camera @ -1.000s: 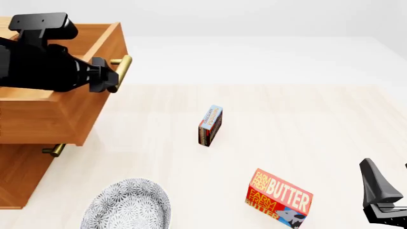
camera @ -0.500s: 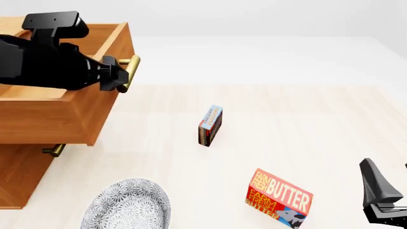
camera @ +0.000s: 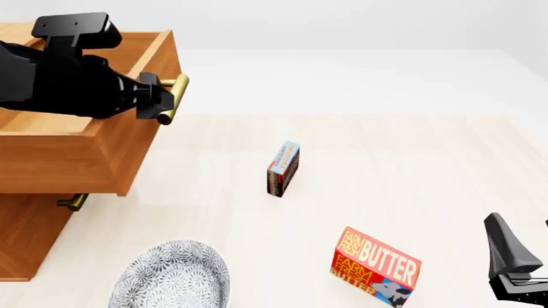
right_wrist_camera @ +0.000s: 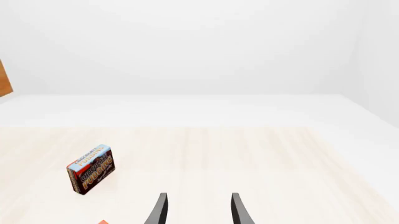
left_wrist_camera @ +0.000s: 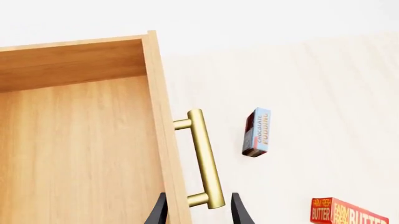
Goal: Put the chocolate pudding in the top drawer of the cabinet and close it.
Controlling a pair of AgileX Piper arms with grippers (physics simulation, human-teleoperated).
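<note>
The chocolate pudding (camera: 283, 169) stands on its edge in the middle of the table, and shows in the left wrist view (left_wrist_camera: 257, 133) and the right wrist view (right_wrist_camera: 91, 169). The top drawer (camera: 86, 154) of the cabinet (camera: 25, 237) is pulled out, and its inside looks bare in the left wrist view (left_wrist_camera: 81, 154). My left gripper (camera: 163, 102) is open, with its fingers (left_wrist_camera: 240, 212) on either side of the near end of the brass handle (left_wrist_camera: 204, 158). My right gripper (camera: 514, 269) is open and empty at the near right, far from the pudding.
A red-and-yellow butter box (camera: 376, 266) lies near the front, right of centre. A patterned grey bowl (camera: 171, 276) sits at the front left beside the cabinet. The lower drawer's brass handle (camera: 73, 202) shows below the open top drawer.
The top drawer has come a little further out to the right with my left gripper on its handle, then stopped. My left gripper has eased back slightly. The right arm has not moved.
</note>
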